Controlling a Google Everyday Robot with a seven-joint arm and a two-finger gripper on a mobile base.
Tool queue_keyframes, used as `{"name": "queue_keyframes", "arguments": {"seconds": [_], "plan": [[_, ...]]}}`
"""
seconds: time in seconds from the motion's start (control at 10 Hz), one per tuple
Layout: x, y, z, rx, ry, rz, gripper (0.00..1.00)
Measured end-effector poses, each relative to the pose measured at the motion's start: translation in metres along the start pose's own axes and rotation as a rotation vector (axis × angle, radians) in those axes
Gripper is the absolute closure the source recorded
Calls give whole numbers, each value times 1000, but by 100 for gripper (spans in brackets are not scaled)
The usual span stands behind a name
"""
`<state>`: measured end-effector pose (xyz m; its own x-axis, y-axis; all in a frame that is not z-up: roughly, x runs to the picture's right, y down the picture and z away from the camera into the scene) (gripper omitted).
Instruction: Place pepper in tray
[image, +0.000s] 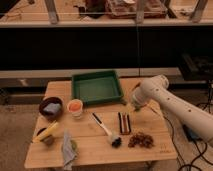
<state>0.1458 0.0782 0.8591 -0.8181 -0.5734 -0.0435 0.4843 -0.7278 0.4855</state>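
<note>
The dark green tray (79, 91) stands at the back middle of the wooden table and holds nothing that I can see. A small green thing that looks like the pepper (74, 145) lies near the front left edge, beside a grey cloth (66, 151). My white arm reaches in from the right. Its gripper (135, 106) hangs low over the table just right of the tray's front right corner, far from the pepper. I see nothing held in it.
A dark brown bowl (50, 108) and a small cup with orange contents (75, 106) stand left of the tray. A yellow stick-shaped item (47, 131) lies at the front left. A black-bristled brush (106, 129), a dark striped bar (124, 123) and brown bits (140, 140) lie in front.
</note>
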Motion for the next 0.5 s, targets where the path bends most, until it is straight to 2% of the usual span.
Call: {"name": "queue_keyframes", "arguments": {"seconds": [0.5], "plan": [[18,10,38,20,-44,-13,20]]}}
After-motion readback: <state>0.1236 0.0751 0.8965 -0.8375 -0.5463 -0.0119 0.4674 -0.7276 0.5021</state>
